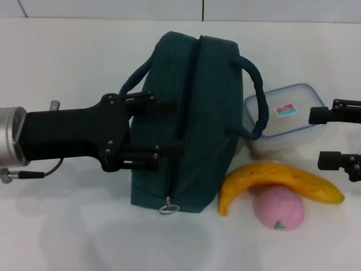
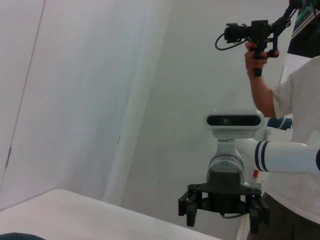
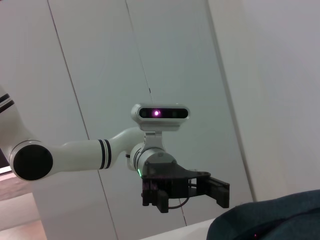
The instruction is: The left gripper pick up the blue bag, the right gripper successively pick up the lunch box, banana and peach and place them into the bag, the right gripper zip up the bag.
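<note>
the blue bag (image 1: 197,118) lies on its side in the middle of the white bench (image 1: 67,237), zipper line running up its top face, closed as far as shows, with the metal ring pull (image 1: 168,209) dangling at the near end; one handle (image 1: 256,96) arches out to the right, the other (image 1: 134,79) curls out on the left; the left gripper (image 1: 169,127) reaches in from the left, its two black fingers (image 1: 152,104) spread wide, tips over the bag's left flank, one high and one low; whether they press the fabric cannot be told from here; nothing is clamped between them; to the right of the bag sits the lunch box (image 1: 287,116), clear with a blue-edged lid and a small sticker, tucked against the right handle; in front of it the banana (image 1: 276,183) curves across the bench, and the pink peach (image 1: 278,208) sits just beneath the banana's arch, touching it; the right gripper (image 1: 338,138) shows at the right edge, fingers well apart and empty, just beside the lunch box; from the left wrist view the right gripper (image 2: 223,210) shows across the bench, with a person (image 2: 295,125) behind holding up a camera rig (image 2: 252,32); the right wrist view shows the left gripper (image 3: 185,192) and a corner of the blue bag (image 3: 270,222)
</note>
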You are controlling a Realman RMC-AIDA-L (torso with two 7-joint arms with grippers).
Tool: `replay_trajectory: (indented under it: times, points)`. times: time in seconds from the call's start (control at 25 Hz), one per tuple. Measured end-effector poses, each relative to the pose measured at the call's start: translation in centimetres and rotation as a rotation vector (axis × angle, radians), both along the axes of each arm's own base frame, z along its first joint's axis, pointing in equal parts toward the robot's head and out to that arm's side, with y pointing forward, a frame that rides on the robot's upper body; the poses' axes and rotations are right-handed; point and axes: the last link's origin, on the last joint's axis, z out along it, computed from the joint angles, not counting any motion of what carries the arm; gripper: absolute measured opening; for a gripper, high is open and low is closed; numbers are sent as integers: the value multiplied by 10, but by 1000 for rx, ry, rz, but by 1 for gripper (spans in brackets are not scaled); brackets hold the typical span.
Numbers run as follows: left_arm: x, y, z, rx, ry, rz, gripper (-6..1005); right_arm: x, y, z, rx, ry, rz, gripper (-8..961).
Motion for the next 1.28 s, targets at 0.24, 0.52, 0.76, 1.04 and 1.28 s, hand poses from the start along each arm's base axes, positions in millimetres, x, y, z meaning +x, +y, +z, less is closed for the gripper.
replay_trajectory:
  times: [0.24,0.52,0.76,1.04,1.28]
  points:
    - [0,0,0,-3,0,3,849,0,0,0,-2,1,2,795]
    - [0,0,0,-4,0,5,848,0,-1,0,-5,2,3,795]
    - [0,1,2,-1,-17,16,848,1,-1,0,-5,-4,-3,795]
    - [13,23,55,7,-65,183,847,5,-2,0,1,2,-18,795]
    - [18,58,71,-57,176,504,847,22,-4,-1,13,8,-89,795]
